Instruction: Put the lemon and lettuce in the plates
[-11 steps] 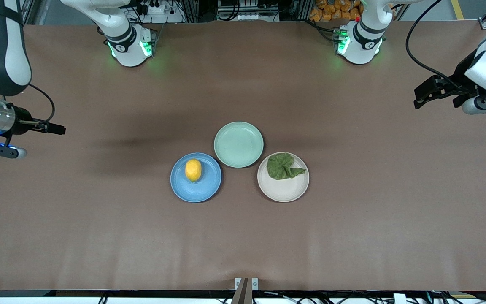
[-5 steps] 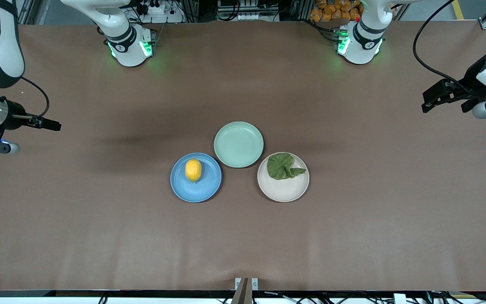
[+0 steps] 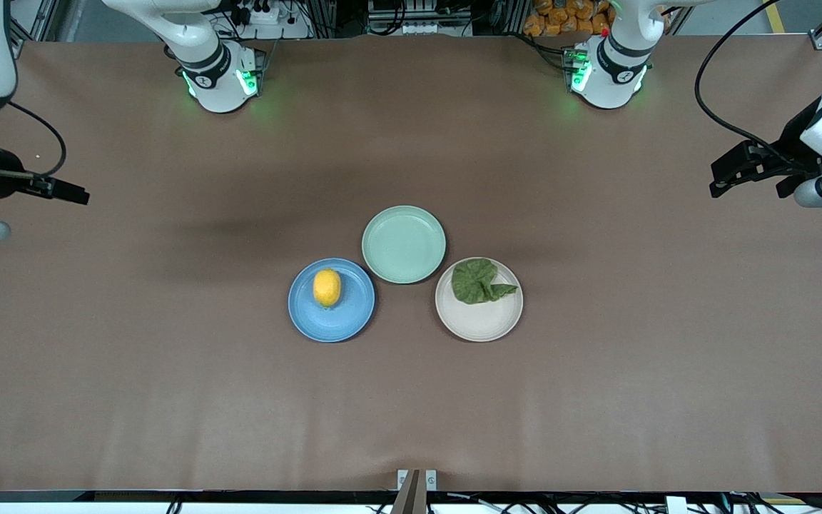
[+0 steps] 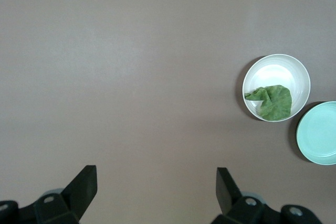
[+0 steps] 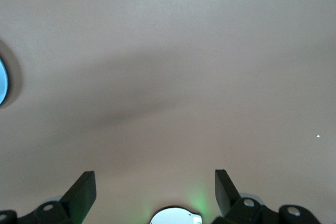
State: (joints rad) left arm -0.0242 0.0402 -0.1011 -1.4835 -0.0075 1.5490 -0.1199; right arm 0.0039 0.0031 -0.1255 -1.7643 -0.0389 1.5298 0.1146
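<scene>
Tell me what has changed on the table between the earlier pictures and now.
Only the arms moved. The right end effector, open and empty, drew back toward its end of the table; the left end effector, also open, shifted slightly. The lemon on the blue plate and the lettuce on the cream-white plate stayed put.

No text, label, brand, number or sign can be read in any view; the small marks on the robot bases [image 3: 220, 77] at the table's edge are too small to make out
</scene>
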